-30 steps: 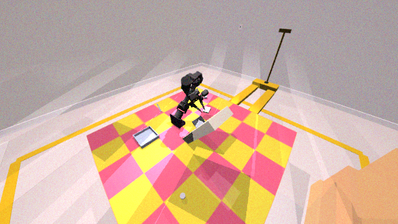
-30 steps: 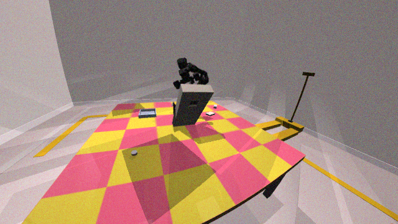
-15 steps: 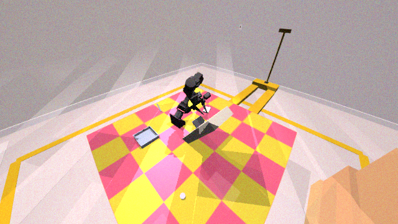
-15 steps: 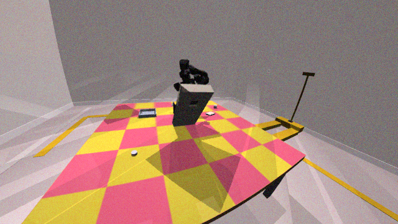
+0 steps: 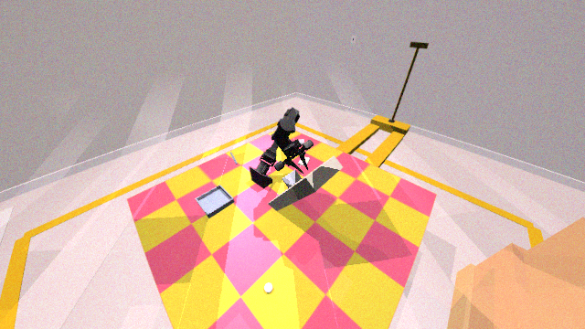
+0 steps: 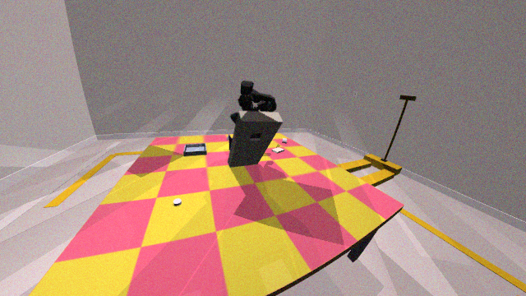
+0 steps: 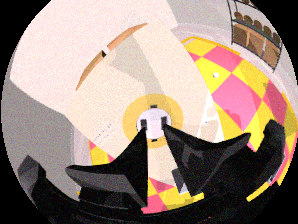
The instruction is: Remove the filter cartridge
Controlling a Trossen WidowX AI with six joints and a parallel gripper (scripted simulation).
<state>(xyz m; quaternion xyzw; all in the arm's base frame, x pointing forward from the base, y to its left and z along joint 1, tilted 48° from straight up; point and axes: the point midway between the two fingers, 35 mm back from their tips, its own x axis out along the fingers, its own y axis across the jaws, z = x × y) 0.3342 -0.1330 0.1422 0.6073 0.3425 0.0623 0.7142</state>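
A pink-and-yellow checkered bench (image 5: pixel 366 274) is shown from above. Near its far edge, 1 dark arm (image 5: pixel 279 142) is bent down toward a slanted service panel (image 5: pixel 306 185). A grey tray (image 5: pixel 214 201) is placed well apart from the panel, and 1 small white disc (image 5: pixel 268 287) lies near the front.

Filter cartridge (image 7: pixel 152 119): round, pale face with yellow ring around it, seated flush in sloping face of service panel (image 7: pixel 109 96); dark slots visible. Panel: slanted wedge-shaped block, pale front, dark back, standing on checkered tabletop (image 5: pixel 292 256). Tray (image 5: pixel 214 200): shallow, grey-blue, square, well apart from panel, lying flat on tabletop.
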